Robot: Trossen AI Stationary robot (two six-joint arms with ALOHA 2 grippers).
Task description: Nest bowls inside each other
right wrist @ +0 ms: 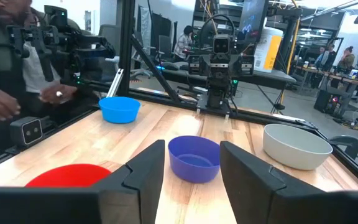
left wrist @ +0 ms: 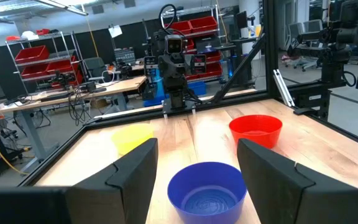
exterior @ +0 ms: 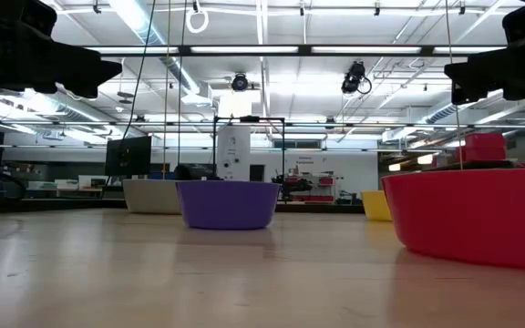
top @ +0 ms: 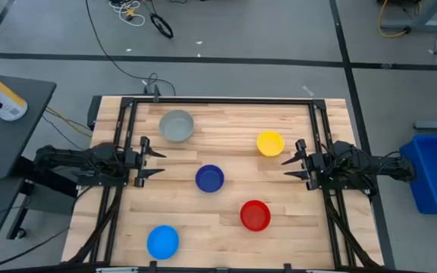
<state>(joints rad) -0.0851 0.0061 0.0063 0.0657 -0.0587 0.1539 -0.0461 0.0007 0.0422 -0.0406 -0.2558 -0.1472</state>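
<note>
Five bowls stand apart, each resting on its base on the wooden table: grey (top: 177, 126) far left, yellow (top: 270, 142) far right, dark blue (top: 209, 178) in the middle, red (top: 255, 215) near right, light blue (top: 162, 241) near left. My left gripper (top: 156, 162) hovers open at the table's left edge and points level toward the dark blue bowl (left wrist: 207, 190). My right gripper (top: 290, 165) hovers open at the right edge, pointing level toward the dark blue bowl (right wrist: 194, 158). Neither gripper touches a bowl.
A black frame (top: 218, 100) borders the table's far and side edges. A blue bin (top: 435, 173) stands on the floor to the right. A person (right wrist: 11, 68) is beside the table in the right wrist view, beyond the red bowl (right wrist: 67, 175).
</note>
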